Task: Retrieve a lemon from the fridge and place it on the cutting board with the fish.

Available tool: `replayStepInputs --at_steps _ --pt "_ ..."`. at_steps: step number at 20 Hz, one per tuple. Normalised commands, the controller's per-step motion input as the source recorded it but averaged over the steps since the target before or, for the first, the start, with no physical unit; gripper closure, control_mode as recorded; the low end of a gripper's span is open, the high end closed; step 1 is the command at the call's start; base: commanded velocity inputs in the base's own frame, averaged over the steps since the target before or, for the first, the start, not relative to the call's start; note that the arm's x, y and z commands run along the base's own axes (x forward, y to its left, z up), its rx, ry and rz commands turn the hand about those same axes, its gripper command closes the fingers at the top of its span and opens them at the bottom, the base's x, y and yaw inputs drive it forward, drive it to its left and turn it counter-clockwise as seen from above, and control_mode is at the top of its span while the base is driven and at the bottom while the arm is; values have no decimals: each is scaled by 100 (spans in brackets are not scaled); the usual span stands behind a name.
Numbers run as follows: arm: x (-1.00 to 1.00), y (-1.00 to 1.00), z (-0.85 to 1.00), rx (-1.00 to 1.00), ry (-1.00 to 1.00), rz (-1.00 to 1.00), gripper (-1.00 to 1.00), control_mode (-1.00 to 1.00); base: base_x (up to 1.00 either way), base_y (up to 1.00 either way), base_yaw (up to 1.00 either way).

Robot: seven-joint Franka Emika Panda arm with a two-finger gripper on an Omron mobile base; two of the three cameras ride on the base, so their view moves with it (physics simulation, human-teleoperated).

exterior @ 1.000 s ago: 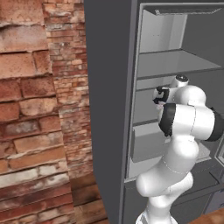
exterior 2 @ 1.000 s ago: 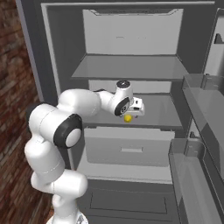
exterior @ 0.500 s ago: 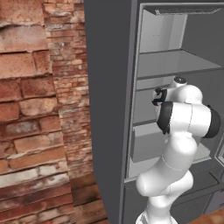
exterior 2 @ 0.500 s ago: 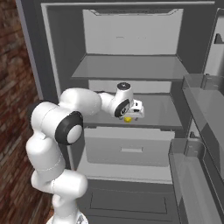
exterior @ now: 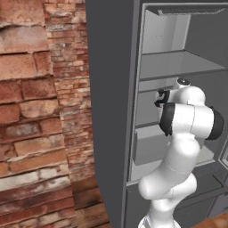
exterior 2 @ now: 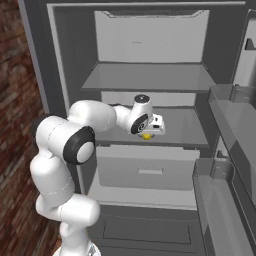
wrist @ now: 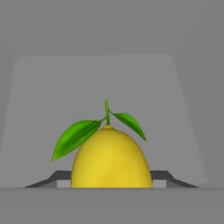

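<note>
The lemon (wrist: 109,157), bright yellow with a green stem and two leaves, lies on the middle shelf of the open fridge (exterior 2: 65,60). In the right base view the lemon (exterior 2: 146,135) shows as a small yellow spot just under my hand. My gripper (exterior 2: 150,131) reaches into the fridge (exterior: 111,89) over that shelf. In the hand view my gripper (wrist: 109,177) has the fruit between its jaws, and the dark fingertips (wrist: 56,177) press against both its sides. The cutting board and the fish are out of view.
The fridge door (exterior 2: 230,150) stands open at the right, with its bins jutting toward me. A pale inner drawer (exterior 2: 145,167) sits below the lemon's shelf and an upper shelf (exterior 2: 150,77) above it. A brick wall (exterior: 40,111) runs along the left.
The jaws have come together from wide open onto the lemon. The hand has sunk slightly toward the shelf; the lemon stays where it was.
</note>
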Motion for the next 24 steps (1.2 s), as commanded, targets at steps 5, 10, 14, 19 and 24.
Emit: replayStepInputs --at_steps 5,10,14,19,24 --pt "-38 10 1 0 0 -2 100 -100 0 0 0" --pt "-100 7 38 0 -2 -7 100 -100 0 0 0" --pt "-100 31 62 0 -3 -6 100 -100 0 0 0" --pt "-100 45 70 0 -1 -5 100 -100 0 0 0" --pt "-84 45 96 0 4 -4 100 -100 0 0 0"
